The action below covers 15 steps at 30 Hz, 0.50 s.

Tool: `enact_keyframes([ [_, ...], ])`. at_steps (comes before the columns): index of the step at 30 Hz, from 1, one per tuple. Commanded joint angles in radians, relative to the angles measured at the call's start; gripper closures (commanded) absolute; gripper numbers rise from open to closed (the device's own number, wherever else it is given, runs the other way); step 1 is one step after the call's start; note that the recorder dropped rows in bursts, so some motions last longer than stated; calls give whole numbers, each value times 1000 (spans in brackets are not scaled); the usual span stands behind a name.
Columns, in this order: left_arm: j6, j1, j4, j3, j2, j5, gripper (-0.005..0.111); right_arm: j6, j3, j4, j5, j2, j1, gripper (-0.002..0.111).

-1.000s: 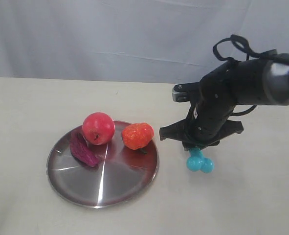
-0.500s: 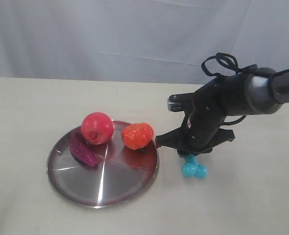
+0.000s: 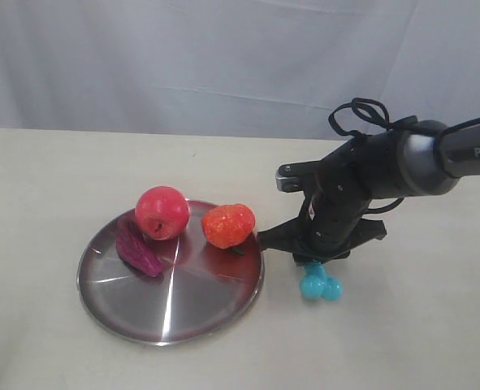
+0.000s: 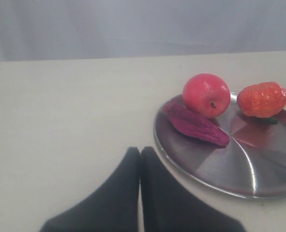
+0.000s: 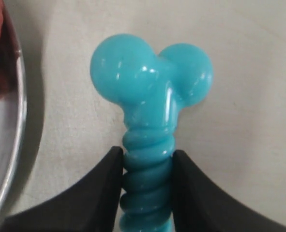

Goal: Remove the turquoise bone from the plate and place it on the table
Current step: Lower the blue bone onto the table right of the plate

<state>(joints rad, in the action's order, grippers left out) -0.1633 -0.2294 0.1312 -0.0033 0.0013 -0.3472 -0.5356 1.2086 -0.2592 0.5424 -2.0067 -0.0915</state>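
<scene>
A black right gripper (image 3: 313, 262) clamps the ribbed middle of a small turquoise rubber dog-bone toy (image 3: 319, 284), its two black fingers (image 5: 104, 188) pressed against either side of the shaft. The bone hangs upright below the gripper, just right of a round shiny silver metal plate (image 3: 192, 302) and clear of its rim. Its knobby two-lobed lower end sits low over the flat cream-beige table (image 3: 61, 179); whether it touches the surface cannot be told.

On the far half of the plate lie a round red apple (image 3: 163, 213), a bumpy orange-red strawberry-shaped fruit (image 3: 228, 225) to its right, and a wrinkled purple oblong piece (image 3: 138, 248) on the left, touching the apple. The near half of the plate is bare metal.

The black left gripper (image 4: 140, 154) appears only in its own wrist view, its fingers pressed together on nothing, over the table near the plate's rim. A pale cloth backdrop (image 3: 223, 57) hangs behind the table.
</scene>
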Motion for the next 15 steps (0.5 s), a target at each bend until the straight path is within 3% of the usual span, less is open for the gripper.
enact_keyframes([
  [1, -2, -3, 0, 3, -1, 1, 107, 11, 0, -16, -11, 1, 5, 109],
  [15, -2, -3, 0, 3, -1, 1, 107, 27, 0, -16, -5, -1, -20, 109],
])
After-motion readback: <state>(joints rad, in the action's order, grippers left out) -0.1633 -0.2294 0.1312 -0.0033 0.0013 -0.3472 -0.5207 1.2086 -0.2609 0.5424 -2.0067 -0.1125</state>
